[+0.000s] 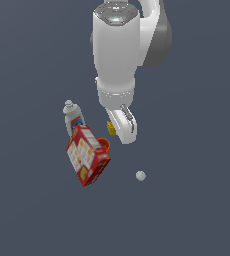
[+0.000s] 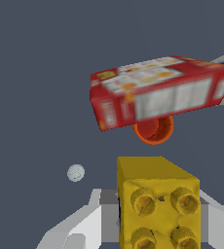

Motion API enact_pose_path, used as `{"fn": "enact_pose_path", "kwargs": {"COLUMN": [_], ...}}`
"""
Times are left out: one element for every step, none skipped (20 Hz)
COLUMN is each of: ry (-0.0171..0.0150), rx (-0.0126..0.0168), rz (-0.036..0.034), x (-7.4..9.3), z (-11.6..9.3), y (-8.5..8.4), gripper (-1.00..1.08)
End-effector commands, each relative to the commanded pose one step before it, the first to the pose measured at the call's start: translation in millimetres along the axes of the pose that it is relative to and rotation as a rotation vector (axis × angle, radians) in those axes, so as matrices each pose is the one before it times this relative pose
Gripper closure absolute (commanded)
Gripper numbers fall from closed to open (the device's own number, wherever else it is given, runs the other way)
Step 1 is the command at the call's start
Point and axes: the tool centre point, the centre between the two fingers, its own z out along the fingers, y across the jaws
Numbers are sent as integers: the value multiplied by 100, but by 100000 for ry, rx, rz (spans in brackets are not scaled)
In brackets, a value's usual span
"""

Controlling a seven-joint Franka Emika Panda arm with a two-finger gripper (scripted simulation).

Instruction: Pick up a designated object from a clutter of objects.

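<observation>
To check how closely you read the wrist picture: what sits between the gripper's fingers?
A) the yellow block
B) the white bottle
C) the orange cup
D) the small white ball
A: in the wrist view the yellow block fills the space between the fingers of the gripper, while the white ball lies apart from it.

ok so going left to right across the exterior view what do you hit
bottle → red box → yellow block → ball; the cup overlaps the box, so its place is unclear.
</observation>
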Motion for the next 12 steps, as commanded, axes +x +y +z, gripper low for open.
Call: {"fn": "enact_pose_path", "kwargs": {"ry": [-28,0,0,0,0,0,0,0,0,0,0,21], "rx": [-126,0,0,0,0,0,0,0,0,0,0,1], "rz": [-13,0,0,0,0,0,0,0,0,0,0,-66], "x": [894,331,323,314,306,298,291,277,257,238,220,158], "z": [-2083,-769,-746,-725,-703,-683,-663,-628,-582,-537,-496,-460], "y": [-709,-276,-271,-266,-261,-256,-252,-242,-226,-211,-197,-200], "gripper": [108,108,108,108,108,108,108,108,108,108,108,108]}}
